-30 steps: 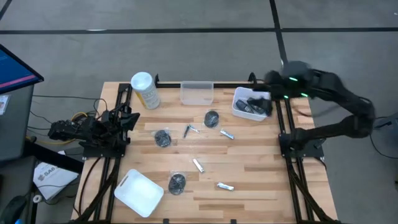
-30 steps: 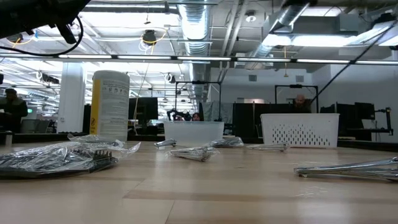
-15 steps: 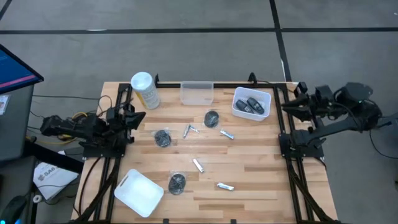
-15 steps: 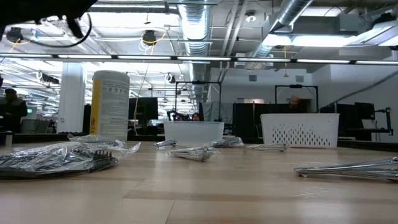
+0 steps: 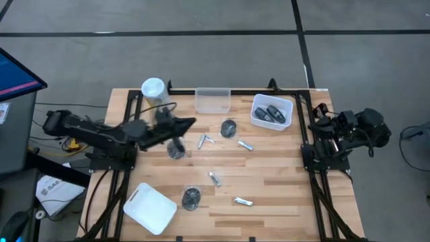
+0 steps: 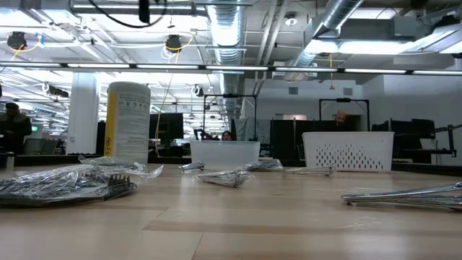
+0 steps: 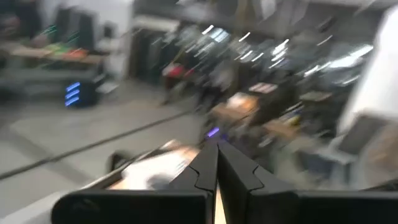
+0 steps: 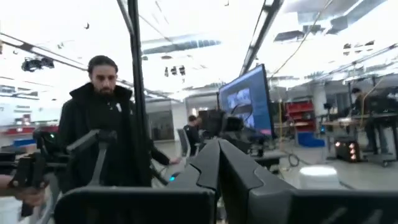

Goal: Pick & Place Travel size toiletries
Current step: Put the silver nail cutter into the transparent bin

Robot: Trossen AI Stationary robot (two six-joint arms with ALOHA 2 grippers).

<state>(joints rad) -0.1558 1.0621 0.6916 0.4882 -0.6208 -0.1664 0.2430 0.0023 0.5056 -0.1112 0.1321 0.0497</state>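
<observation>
Three dark round lumps in clear wrapping and several silvery tubes lie flat on the wooden table. Two dark oblong pieces lie in the white perforated basket at the far right. My left gripper is shut and empty, high over the table, just left of the far lump; it also shows in its wrist view. My right gripper is shut and empty at the table's right edge, and shows in its wrist view.
A tall pale-yellow canister stands at the far left. A clear tub stands at the far edge and a white tray lies at the near left. In the low view, a wrapped lump and a tube lie nearest.
My right gripper has drawn back from over the white basket to the table's right edge, its arm folding in. My left arm has swung out from the left edge over the table toward the right. The toiletries lie where they were.
</observation>
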